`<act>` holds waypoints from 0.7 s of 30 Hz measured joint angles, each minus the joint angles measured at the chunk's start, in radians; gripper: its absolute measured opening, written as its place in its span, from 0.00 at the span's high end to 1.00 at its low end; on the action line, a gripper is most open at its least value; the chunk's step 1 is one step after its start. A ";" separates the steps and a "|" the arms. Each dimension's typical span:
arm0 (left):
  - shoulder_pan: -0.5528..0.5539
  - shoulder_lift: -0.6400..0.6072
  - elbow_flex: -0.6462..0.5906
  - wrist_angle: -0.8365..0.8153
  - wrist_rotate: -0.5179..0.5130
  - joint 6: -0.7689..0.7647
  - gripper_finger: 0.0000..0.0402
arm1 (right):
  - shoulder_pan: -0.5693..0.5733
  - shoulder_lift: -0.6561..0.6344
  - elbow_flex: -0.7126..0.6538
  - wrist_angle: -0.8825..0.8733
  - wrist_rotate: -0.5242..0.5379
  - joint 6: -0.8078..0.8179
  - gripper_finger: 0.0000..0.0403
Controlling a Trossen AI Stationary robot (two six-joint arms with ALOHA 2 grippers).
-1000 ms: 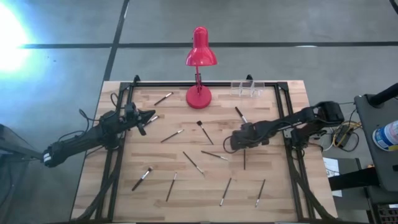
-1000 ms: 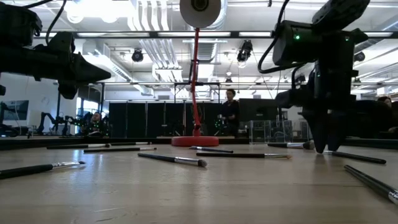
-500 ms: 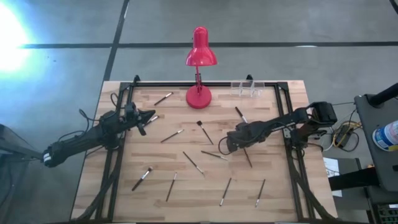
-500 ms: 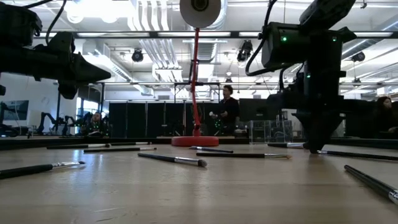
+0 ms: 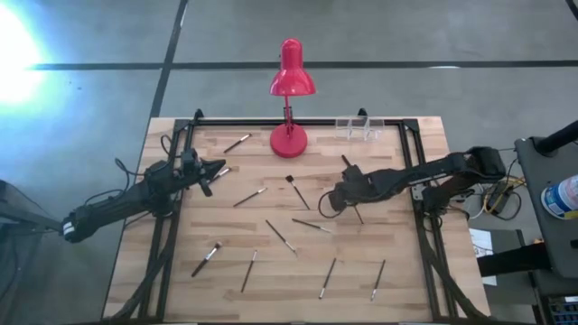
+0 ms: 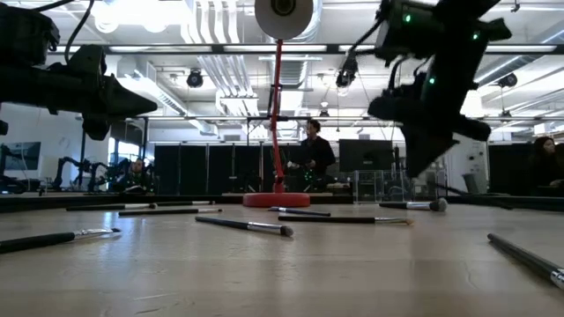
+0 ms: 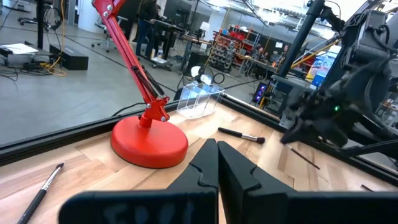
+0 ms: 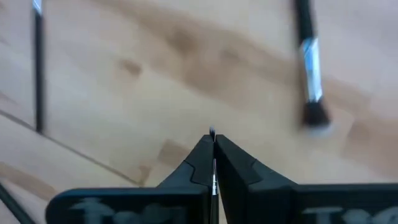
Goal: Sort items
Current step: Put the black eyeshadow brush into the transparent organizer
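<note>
Several thin brushes lie flat and scattered on the wooden table (image 5: pixel 181 271), among them one (image 5: pixel 281 236) at the middle and one (image 5: pixel 349 166) at the back right. My right gripper (image 5: pixel 336 202) hangs slanting down over the table's right middle, shut on a dark brush (image 5: pixel 358 216). In the low view that gripper (image 6: pixel 414 165) is well above the tabletop. My left gripper (image 5: pixel 222 169) waits level over the table's left side, fingers shut (image 7: pixel 217 149) and holding nothing. My right gripper pinches a thin dark brush between its two fingers, and a short end (image 8: pixel 212 132) pokes out past the fingertips. The fingers come from above, slanting down. The brush is lifted clear of the table, its long part (image 5: pixel 358 218) trailing toward the right near side.
A red desk lamp (image 5: pixel 289 140) stands at the back middle, with a clear holder (image 5: pixel 359 128) to its right. Black rails (image 5: pixel 420 181) run along the table's sides. A brush with dark bristles (image 8: pixel 309 62) lies on the wood under my right gripper. People show in the room beyond.
My right gripper has shut on the dark brush, risen from the table and rolled its wrist. The brush, which lay pointing toward the near edge, has swung round and come up off the wood with the gripper.
</note>
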 joint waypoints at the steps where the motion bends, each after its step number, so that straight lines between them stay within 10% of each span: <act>1: 0.000 0.000 0.000 0.000 0.000 0.000 1.00 | -0.002 -0.019 0.000 0.000 0.028 -0.017 0.98; 13: 0.000 0.000 0.000 0.000 0.000 0.000 1.00 | -0.156 -0.212 -0.008 0.072 0.405 -0.346 0.98; 21: 0.000 0.000 0.000 0.000 0.000 0.000 1.00 | -0.408 -0.246 -0.047 0.519 0.244 -0.870 0.98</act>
